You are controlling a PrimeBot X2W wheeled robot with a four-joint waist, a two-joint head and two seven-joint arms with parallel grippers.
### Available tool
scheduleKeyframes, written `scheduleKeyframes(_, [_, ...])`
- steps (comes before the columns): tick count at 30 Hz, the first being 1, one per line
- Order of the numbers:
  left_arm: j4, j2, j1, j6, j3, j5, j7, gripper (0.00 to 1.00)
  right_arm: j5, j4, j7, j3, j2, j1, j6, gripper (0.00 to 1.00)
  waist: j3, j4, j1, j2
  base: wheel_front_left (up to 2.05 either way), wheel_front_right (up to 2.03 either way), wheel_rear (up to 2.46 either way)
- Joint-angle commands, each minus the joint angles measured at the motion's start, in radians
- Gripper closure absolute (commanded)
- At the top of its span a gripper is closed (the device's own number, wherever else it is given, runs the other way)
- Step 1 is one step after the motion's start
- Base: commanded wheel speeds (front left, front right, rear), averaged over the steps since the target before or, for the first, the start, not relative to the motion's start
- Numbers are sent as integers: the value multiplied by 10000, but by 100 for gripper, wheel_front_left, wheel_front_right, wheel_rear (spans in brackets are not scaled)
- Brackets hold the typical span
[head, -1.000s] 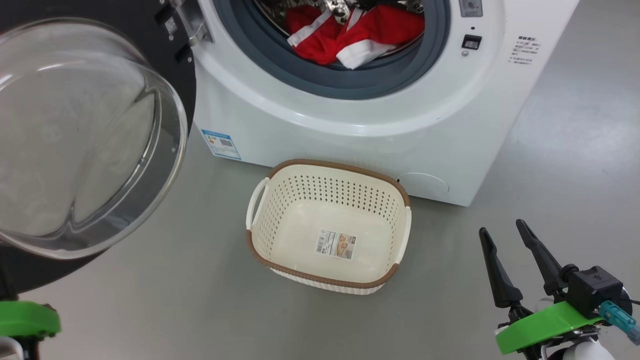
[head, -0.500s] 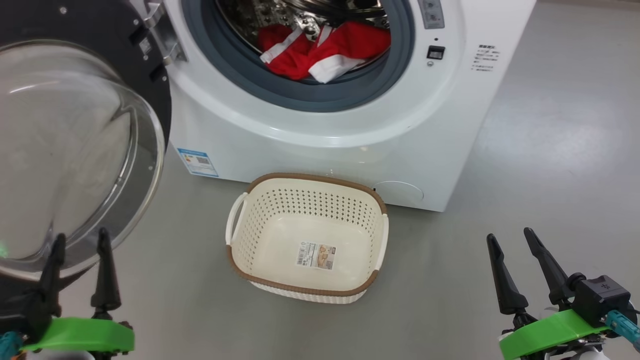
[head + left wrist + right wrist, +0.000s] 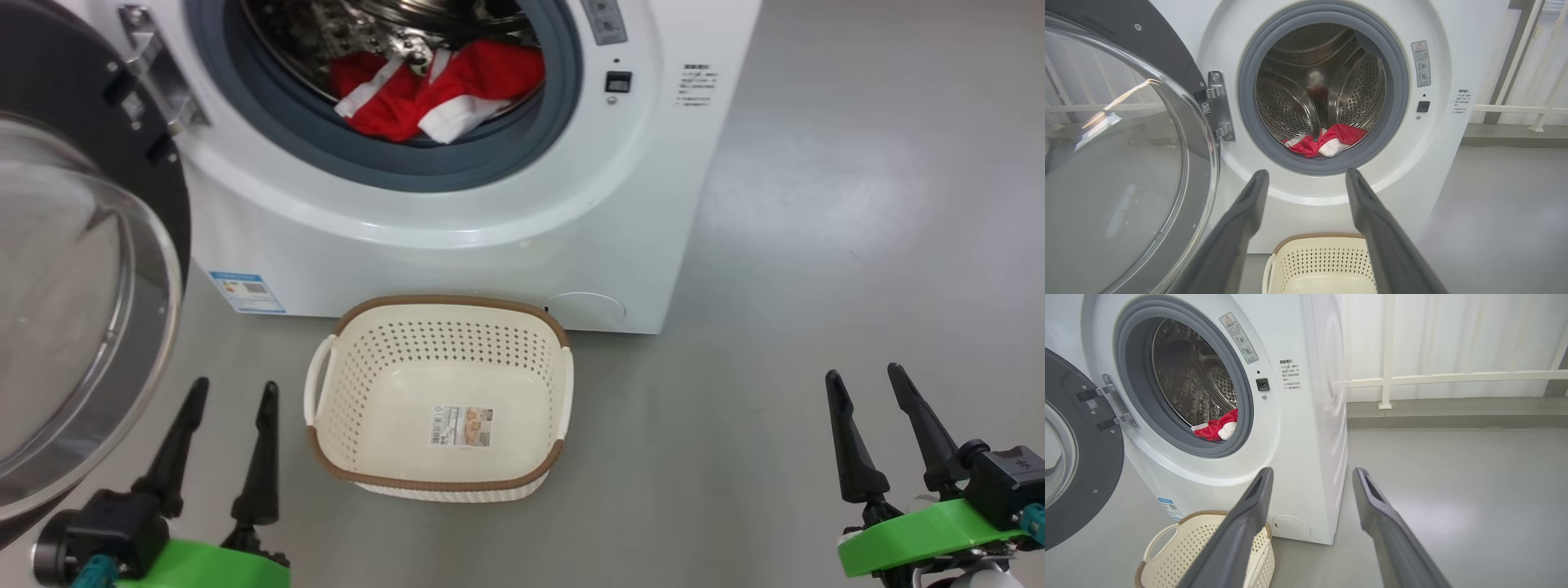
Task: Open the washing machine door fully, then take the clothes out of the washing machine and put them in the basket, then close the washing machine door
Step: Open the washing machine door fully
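The washing machine (image 3: 457,245) is coloured white, with a grey ring (image 3: 384,167) round its hole and a blue label (image 3: 246,291) at the lower left. Red clothes (image 3: 424,98) with white bands are seen at the top. The basket (image 3: 449,300) is coloured cream, dotted with holes, edged in brown.

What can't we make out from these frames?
clothes: head view, bunched, partly behind the gasket; count unclear.
washing machine door: head view, cut off by the left edge.
basket: left wrist view, near part cut off by the bottom edge.
warning sticker: left wrist view, print too small to read.
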Motion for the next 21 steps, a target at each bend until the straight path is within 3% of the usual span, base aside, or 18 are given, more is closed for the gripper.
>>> scheduleKeyframes(1, [-322, 322, 63, -17, 195, -117, -49, 0, 41, -271, -65, 165, -57, -145, 65, 0, 79, -289, 0, 0, 0, 0, 0])
scheduleKeyframes(21, [-858, 418, 398, -17, -871, -883, -49, 0, 27, -363, -65, -388, 39, 17, 65, 0, 63, -1266, 0, 0, 0, 0, 0])
